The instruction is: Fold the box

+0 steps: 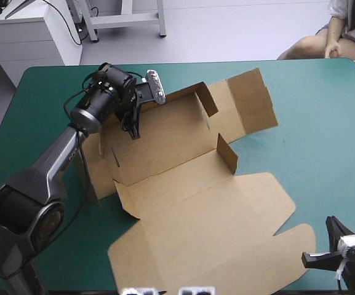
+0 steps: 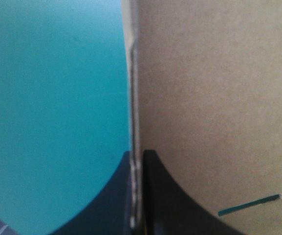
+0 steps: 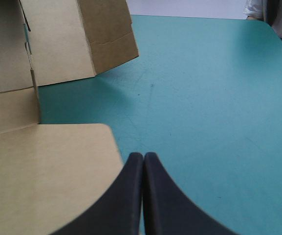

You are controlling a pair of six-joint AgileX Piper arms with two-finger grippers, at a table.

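Gripping the box (image 1: 195, 203) wall, left pincer (image 2: 137, 156); right pincer (image 3: 143, 156) clenched empty, partly cropped.

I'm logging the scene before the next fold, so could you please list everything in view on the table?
box: one, brown, mid-table; walls partly raised on its far side, lid flat toward the near edge
table: one, teal-green cover, bare to the right of the box
left hand: one, black fingers, shut on the edge of the box's raised far-left wall
right hand: one, black fingers, shut and holding nothing, near the table's near right corner, beside a rounded corner of the lid
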